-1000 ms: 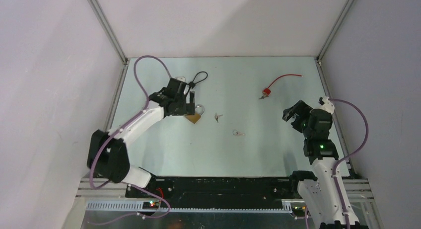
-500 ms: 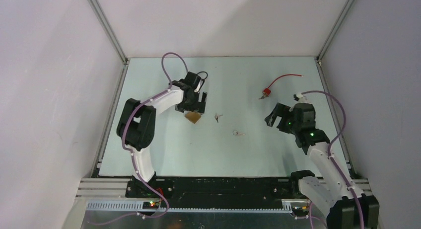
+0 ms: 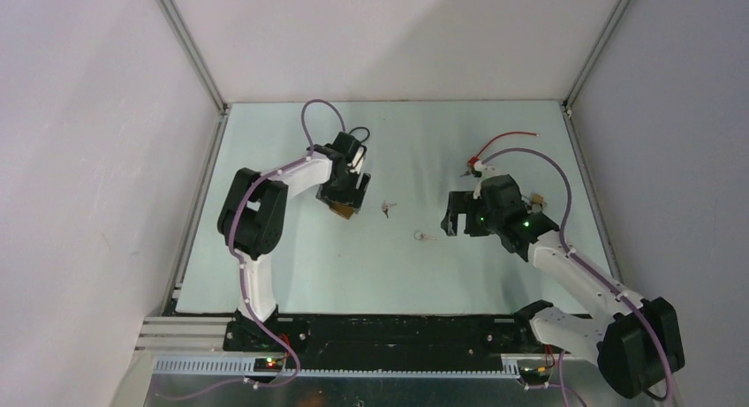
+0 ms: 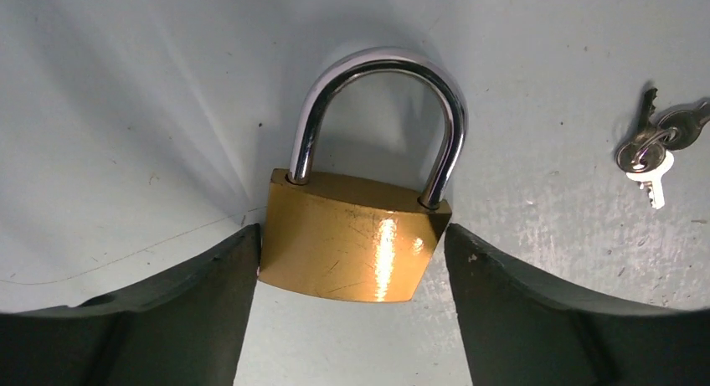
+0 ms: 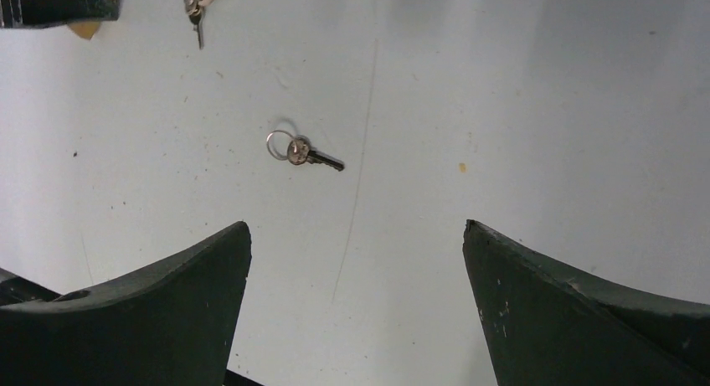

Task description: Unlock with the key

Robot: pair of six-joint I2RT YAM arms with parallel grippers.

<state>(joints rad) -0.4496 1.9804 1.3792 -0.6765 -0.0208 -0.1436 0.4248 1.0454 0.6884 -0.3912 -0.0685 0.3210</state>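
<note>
A brass padlock (image 4: 352, 248) with a steel shackle (image 4: 377, 84) lies flat on the table, shackle pointing away from my left wrist. My left gripper (image 4: 352, 260) is open and straddles the lock body; the left finger touches its corner and the right finger stands a little off. From above the gripper (image 3: 350, 198) covers most of the padlock (image 3: 343, 211). A single key on a ring (image 5: 303, 151) lies ahead of my right gripper (image 5: 356, 235), which is open and empty above the table. From above, the key (image 3: 425, 237) lies just left of the right gripper (image 3: 452, 220).
A small bunch of keys (image 3: 387, 207) lies between padlock and single key, also in the left wrist view (image 4: 653, 143). A red cable lock (image 3: 481, 160) lies at the back right. A black cable loop (image 3: 358, 135) lies behind the left gripper.
My right arm has reached leftward to hover near the single key. My left arm has swung over the padlock and settled with its fingers either side of the body.
</note>
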